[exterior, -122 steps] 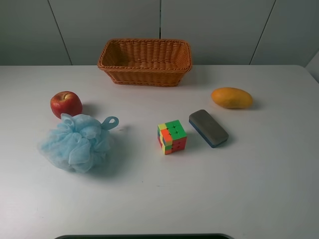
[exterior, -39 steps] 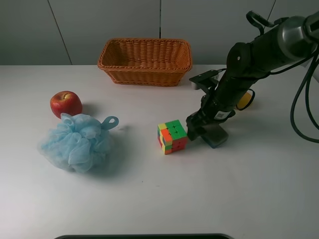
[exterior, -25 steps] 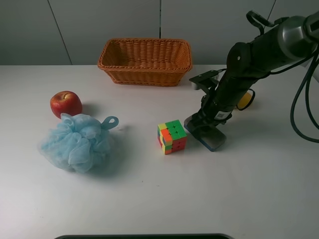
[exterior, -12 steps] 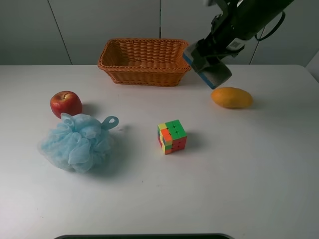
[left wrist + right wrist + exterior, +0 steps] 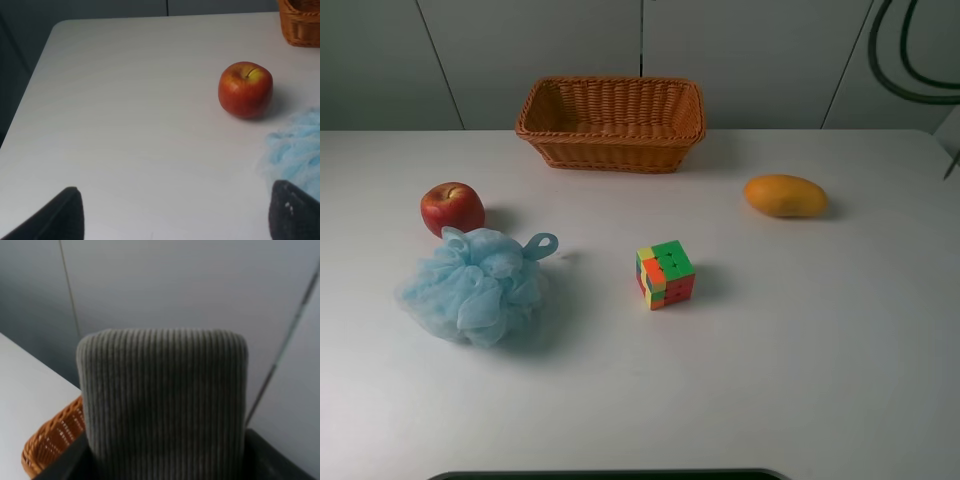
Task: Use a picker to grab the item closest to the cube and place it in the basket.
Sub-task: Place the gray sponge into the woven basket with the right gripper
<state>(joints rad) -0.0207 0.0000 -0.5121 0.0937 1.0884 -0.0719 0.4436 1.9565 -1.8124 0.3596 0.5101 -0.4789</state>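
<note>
Clamping the eraser (image 5: 162,400) in the right gripper (image 5: 162,465), pressing the dark jaws in on its two long sides, and holding it up in front of the grey wall panels (image 5: 150,285). Presenting its ribbed grey felt face to the right wrist camera and filling most of that view with it. Catching a corner of the wicker basket (image 5: 50,440) just past one edge of the eraser, farther from the lens and apart from it. Leaving unclear the eraser's exact spot over or beside the basket. Looking down in the high view on the white table (image 5: 820,380): finding the basket at upper centre, the cube (image 5: 665,275) just right of centre, the mango (image 5: 785,196) toward the upper right, the apple (image 5: 452,208) at the left, and the blue bath sponge (image 5: 475,285) at the lower left, just beside the apple. Seeing a black cable (image 5: 871,45) looping through the upper right corner of the frame. Holding the left gripper (image 5: 172,220) wide apart above the bare tabletop, showing only the two dark fingertips (image 5: 55,217) in the left wrist view. Taking in the apple ahead of that gripper, the sponge's frilly edge next to one fingertip, and a corner of the basket beyond the apple, well apart from it.
</note>
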